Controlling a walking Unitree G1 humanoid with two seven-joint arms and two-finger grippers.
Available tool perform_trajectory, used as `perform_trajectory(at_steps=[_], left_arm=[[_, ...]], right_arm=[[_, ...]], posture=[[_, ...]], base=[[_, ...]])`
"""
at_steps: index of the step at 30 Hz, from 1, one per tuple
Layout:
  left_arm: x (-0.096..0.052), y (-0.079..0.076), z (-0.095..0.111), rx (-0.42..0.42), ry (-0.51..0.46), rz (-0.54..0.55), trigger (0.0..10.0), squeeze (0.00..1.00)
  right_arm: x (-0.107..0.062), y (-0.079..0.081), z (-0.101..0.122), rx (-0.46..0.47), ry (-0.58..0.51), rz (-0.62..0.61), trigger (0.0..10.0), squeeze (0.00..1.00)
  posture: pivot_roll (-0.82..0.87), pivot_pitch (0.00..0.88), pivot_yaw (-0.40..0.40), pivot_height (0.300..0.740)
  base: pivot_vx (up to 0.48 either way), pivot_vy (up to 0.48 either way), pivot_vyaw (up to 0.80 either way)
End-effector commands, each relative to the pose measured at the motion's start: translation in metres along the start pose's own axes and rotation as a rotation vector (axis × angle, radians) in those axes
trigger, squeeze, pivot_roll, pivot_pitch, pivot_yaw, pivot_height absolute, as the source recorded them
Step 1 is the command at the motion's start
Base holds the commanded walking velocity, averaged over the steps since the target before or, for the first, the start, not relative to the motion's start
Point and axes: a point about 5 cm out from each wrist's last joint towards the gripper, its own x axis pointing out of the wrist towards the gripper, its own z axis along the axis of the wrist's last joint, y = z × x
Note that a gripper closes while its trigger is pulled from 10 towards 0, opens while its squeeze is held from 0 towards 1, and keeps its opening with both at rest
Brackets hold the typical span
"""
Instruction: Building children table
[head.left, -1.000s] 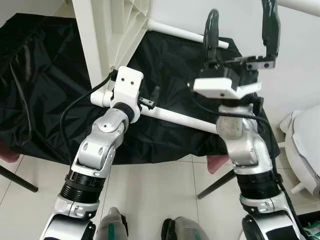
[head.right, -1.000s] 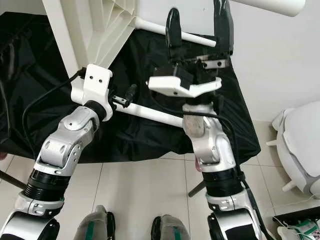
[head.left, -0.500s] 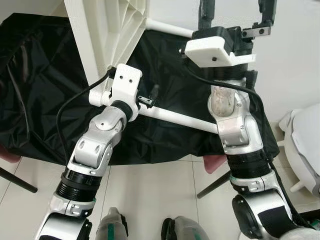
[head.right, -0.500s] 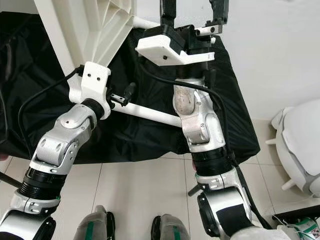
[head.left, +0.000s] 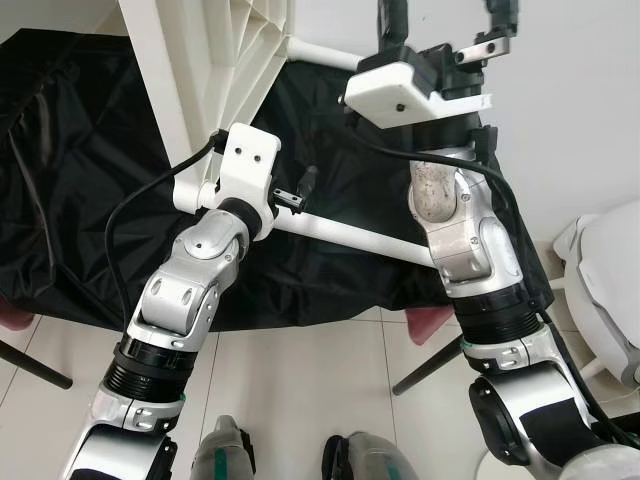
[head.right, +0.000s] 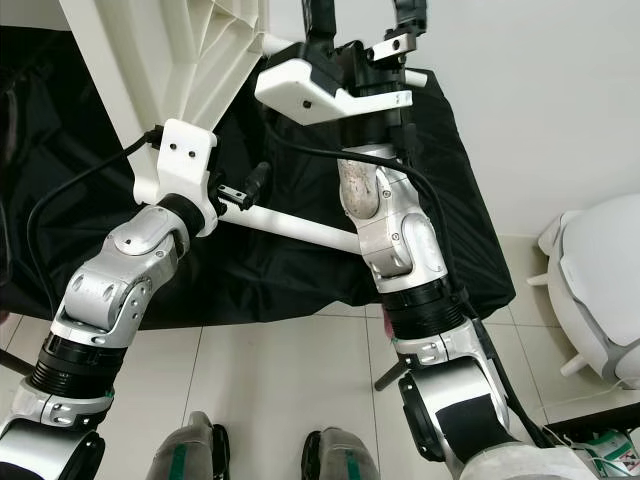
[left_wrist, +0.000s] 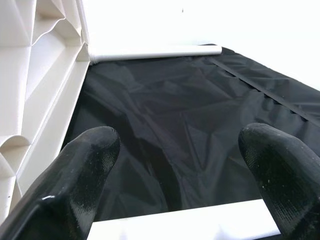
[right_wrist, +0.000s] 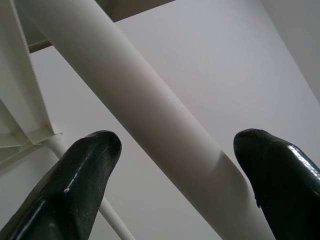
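The white plastic table top (head.left: 220, 60) stands tilted on edge over a black cloth (head.left: 80, 180), ribbed underside facing me. One white leg tube (head.left: 330, 55) sticks out from its corner. Another white tube (head.left: 350, 232) runs across in front of my arms. My left gripper (left_wrist: 182, 150) is open beside the ribbed underside, and that tube (left_wrist: 190, 222) crosses near the base of its fingers. My right gripper (right_wrist: 175, 150) is raised high and open, with a thick white leg (right_wrist: 150, 120) passing between its fingers (head.left: 392, 18) without touching them.
The black cloth drapes over a low surface and ends above the tiled floor (head.left: 300, 390). A white moulded seat (head.left: 610, 290) stands at the right by the wall. A dark slanted leg (head.left: 430, 365) and a red edge (head.left: 428, 325) show under the cloth.
My right arm has lifted and swung a little left, so its fingers now reach the top edge of the eye views. The left arm has hardly moved.
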Motion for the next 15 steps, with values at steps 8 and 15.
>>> perform_trajectory(at_steps=[8, 15], left_arm=[[0.001, -0.012, 0.005, 0.006, -0.006, -0.178, 10.0, 0.0], [0.003, -0.013, 0.004, 0.003, -0.001, -0.194, 10.0, 0.0]], right_arm=[[0.019, -0.013, 0.009, -0.043, -0.08, 0.084, 10.0, 0.0], [0.055, -0.039, 0.027, -0.038, -0.143, 0.061, 10.0, 0.0]], posture=[[-0.01, 0.08, -0.03, 0.74], [-0.05, 0.08, 0.011, 0.74]], base=[[0.0, 0.0, 0.0], [0.0, 0.0, 0.0]])
